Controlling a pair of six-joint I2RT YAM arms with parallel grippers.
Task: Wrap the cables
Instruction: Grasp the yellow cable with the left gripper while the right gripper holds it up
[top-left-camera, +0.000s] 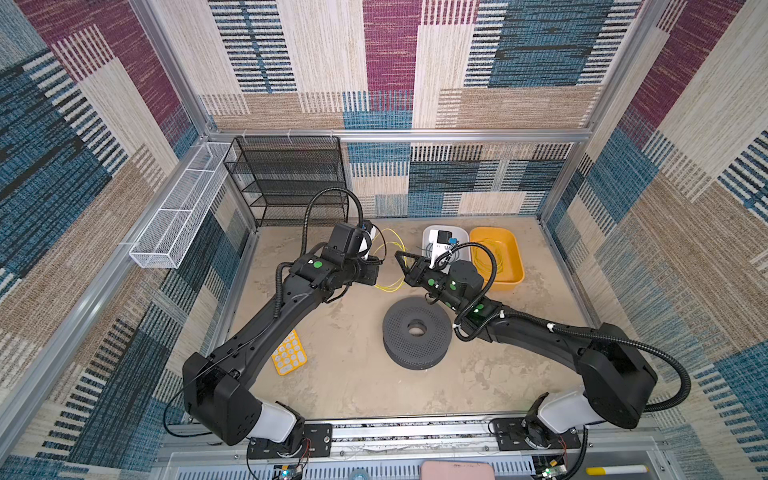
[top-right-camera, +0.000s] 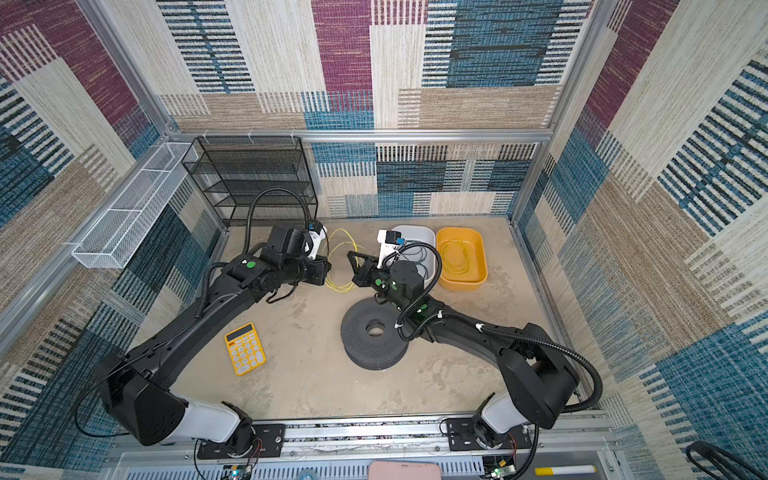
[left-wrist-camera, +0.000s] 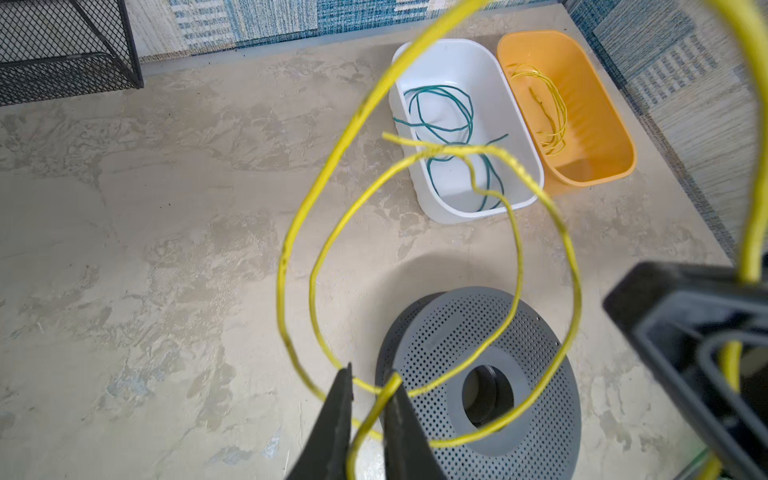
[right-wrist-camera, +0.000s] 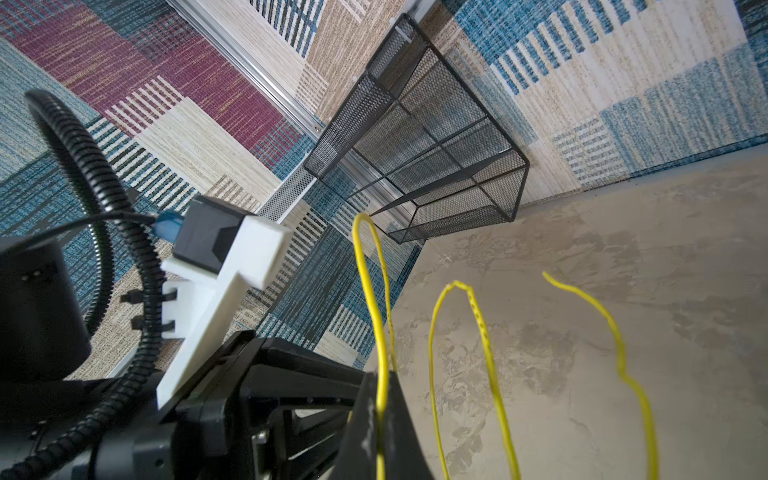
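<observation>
One grey spool (top-left-camera: 415, 349) near yellow cable (top-left-camera: 390, 284)

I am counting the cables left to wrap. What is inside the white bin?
A dark green cable lies in loose loops in the white bin. Nothing else shows there; in both top views the right arm covers part.

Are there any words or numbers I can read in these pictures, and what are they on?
No text here can be read for sure.
Yellow calculator: the signs on its keys are too small and blurred to read.
Left arm: a small white mark beside a green dot, too small to read.
White camera mount on the right arm: dark marks, blurred, unreadable.
</observation>
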